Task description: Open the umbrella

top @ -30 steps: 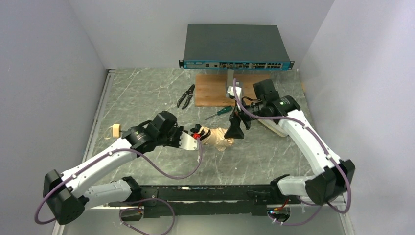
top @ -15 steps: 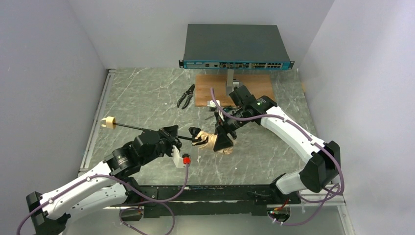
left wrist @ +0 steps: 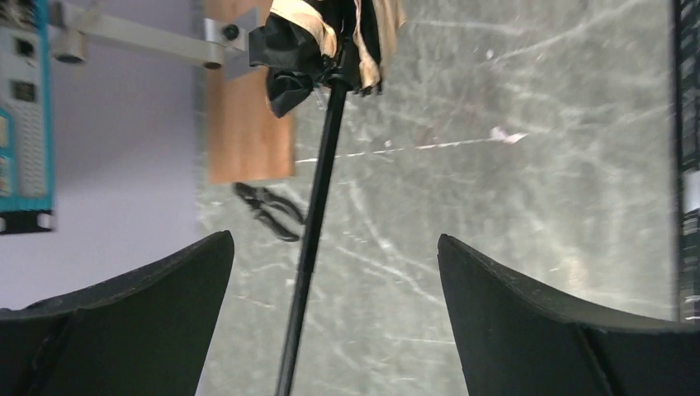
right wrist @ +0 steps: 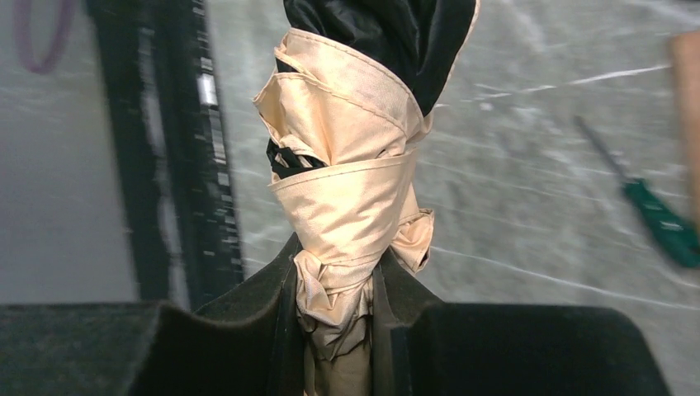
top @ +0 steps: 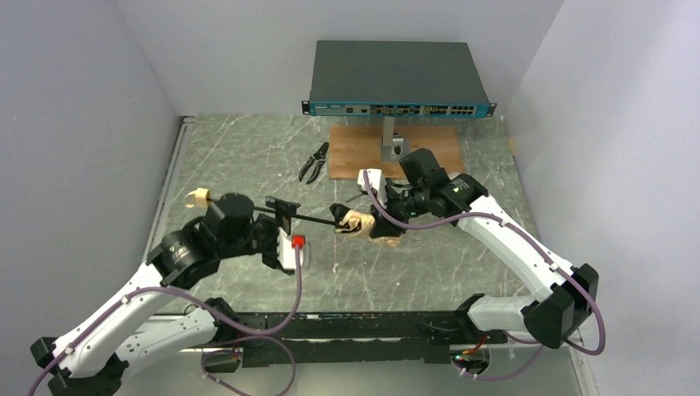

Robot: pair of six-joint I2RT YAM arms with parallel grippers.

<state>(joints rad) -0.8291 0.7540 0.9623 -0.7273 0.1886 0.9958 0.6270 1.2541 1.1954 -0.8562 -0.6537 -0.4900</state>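
The umbrella (top: 357, 223) is held above the middle of the worktop (top: 239, 148). Its thin black shaft (top: 314, 218) is drawn out leftward, and the beige handle (top: 196, 196) sits close to the left edge. The canopy is still a twisted beige-and-black bundle, furled, right of centre.

The left gripper (top: 285, 227) straddles the shaft partway along. Its jaws are spread wide with the shaft running between them and touching neither finger (left wrist: 148, 305) — it holds nothing. The right gripper (right wrist: 338, 280) is pinched onto the narrow end of the bundle, with fabric squeezed between its pads.

Bare worktop lies at the far-left corner and along the near edge in front of the umbrella. The far edge is crowded: a switch (top: 400, 78) on its stand, a board (top: 359, 153) under it, and pliers (top: 314, 162) just left of the board. A screwdriver (right wrist: 660, 223) lies beyond the bundle in the right wrist view. The right arm takes up the right side.

A second ago the left gripper was closed and right up against the bundle. It clamped the shaft then, and now it has let go. The right gripper hung open beside the bundle then — now it has closed on it. The handle has shifted slightly toward the far edge.
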